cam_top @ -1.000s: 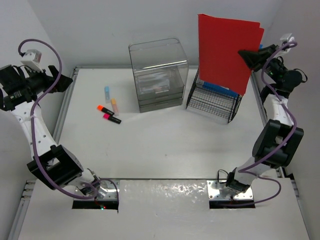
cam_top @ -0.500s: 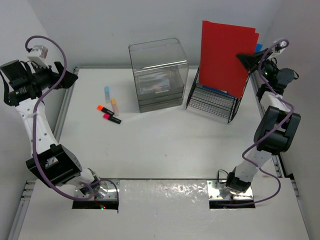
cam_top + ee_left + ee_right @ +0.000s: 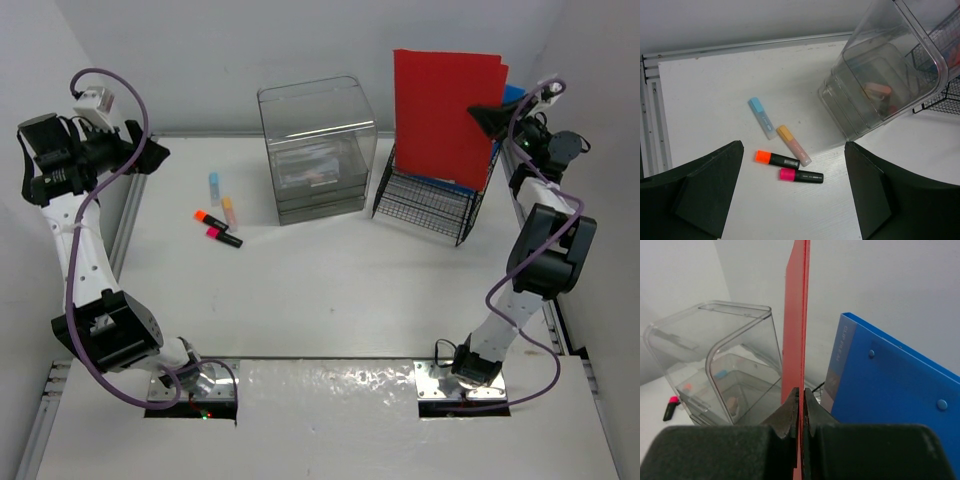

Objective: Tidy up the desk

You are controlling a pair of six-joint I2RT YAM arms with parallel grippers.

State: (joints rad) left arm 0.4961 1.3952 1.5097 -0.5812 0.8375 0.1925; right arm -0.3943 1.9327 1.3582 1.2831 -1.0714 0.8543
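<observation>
The large flat white desk [image 3: 330, 290], spread beneath both arms, looks rigid, slick and ungrippable, while the right gripper [image 3: 800, 395] pinches a thin, likely floppy red folder [image 3: 440, 110] by its edge and the left gripper [image 3: 148, 157] gapes empty.

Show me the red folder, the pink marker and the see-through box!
red folder [image 3: 445, 115]: top external view, middle of its flat face.
pink marker [image 3: 801, 175]: left wrist view, on its black barrel.
see-through box [image 3: 318, 150]: top external view, on its clear front wall.
</observation>
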